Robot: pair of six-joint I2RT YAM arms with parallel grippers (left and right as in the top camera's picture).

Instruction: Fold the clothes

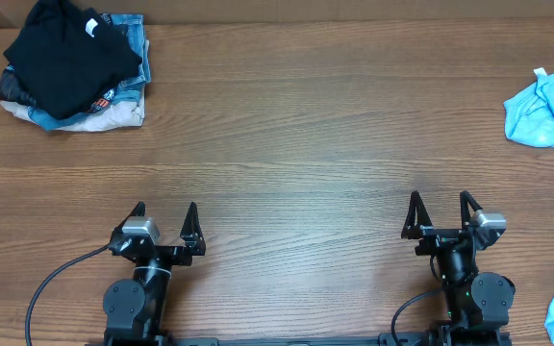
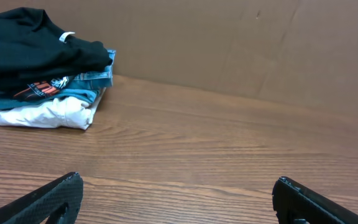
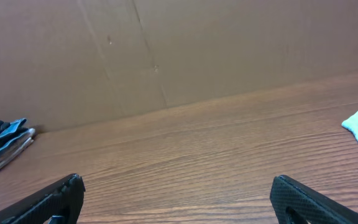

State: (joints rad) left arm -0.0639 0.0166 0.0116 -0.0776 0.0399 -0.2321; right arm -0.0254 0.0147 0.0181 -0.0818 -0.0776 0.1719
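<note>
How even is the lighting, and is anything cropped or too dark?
Overhead: even, soft light, no glare; the sky-blue T-shirt is cropped by the right edge. Left wrist: the black garment loses detail. Right wrist: fingers dark, cropped below.

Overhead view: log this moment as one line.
fold: not started | left gripper: open, empty | right gripper: open, empty | T-shirt: crumpled, right edge | folded pile: far left
</note>
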